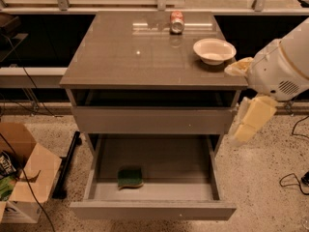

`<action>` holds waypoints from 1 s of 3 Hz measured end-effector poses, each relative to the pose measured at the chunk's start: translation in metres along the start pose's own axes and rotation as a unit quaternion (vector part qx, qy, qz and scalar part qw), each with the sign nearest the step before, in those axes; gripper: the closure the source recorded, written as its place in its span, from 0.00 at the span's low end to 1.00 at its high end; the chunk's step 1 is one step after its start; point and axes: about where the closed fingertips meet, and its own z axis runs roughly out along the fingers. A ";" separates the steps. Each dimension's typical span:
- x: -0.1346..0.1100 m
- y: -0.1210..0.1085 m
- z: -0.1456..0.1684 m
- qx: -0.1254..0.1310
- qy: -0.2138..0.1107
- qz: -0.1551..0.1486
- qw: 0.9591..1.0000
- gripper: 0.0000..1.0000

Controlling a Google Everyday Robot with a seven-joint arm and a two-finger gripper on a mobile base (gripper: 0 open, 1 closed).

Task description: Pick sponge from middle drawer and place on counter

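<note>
The sponge (130, 177), green side up over yellow foam, lies on the floor of the middle drawer (164, 161), near its front left. The drawer is pulled fully out, below another grey drawer front (152, 120). The glossy grey-brown counter (140, 52) tops the cabinet. My gripper (252, 119), cream-coloured under a white arm (282, 69), hangs at the cabinet's right side, level with the upper drawer front. It is above and well to the right of the sponge and holds nothing that I can see.
A white bowl (214, 50) and a can (177, 21) lying on its side rest on the counter's back right. An open cardboard box (21, 178) and a black bar (67, 163) are on the floor to the left. A cable (292, 178) lies at right.
</note>
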 end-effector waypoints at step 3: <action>0.001 -0.003 0.057 -0.005 -0.034 0.029 0.999 0.00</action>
